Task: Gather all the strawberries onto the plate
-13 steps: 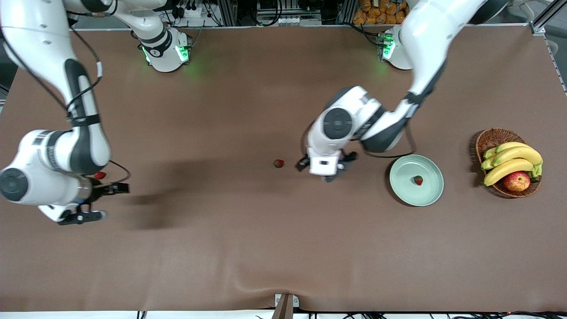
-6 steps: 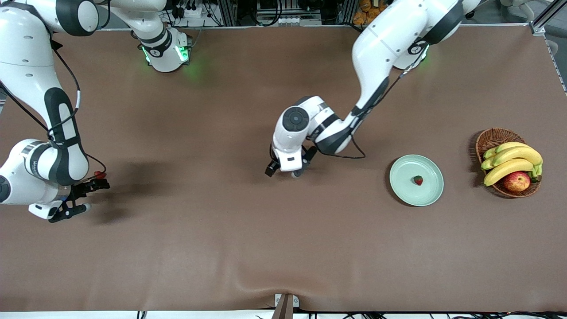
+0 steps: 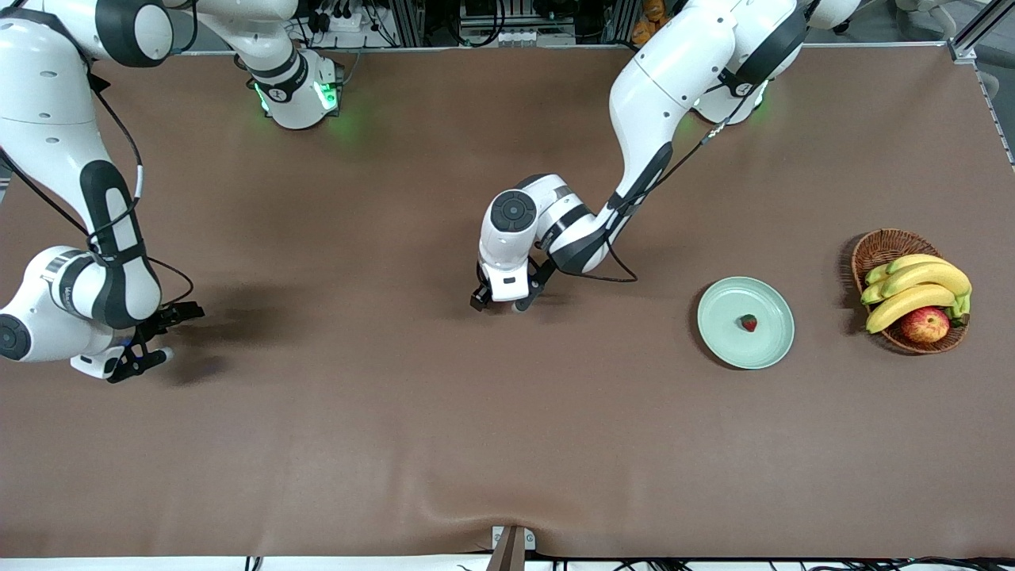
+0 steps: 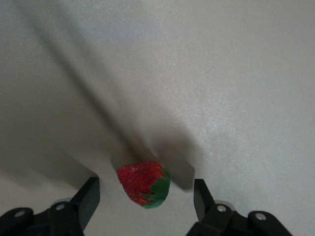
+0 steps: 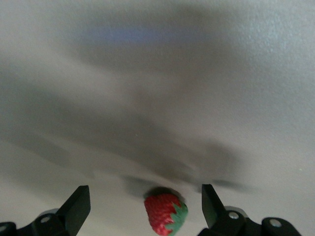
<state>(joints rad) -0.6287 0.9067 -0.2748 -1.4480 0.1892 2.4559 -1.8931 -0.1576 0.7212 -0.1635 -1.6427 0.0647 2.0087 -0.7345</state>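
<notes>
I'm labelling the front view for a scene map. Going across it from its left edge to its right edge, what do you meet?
Right gripper → left gripper → mint-green plate holding one strawberry → wicker basket of bananas and an apple.

The brown matt cloth table cover (image 3: 396, 444) wrinkles slightly; the pale mint-green round plate (image 3: 773, 345) looks smooth, the brown wicker basket (image 3: 880, 246) rough.

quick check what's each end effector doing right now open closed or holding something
Left end effector: open, fingers either side of a strawberry, not gripping.
Right end effector: open, straddling another strawberry, holding nothing.
</notes>
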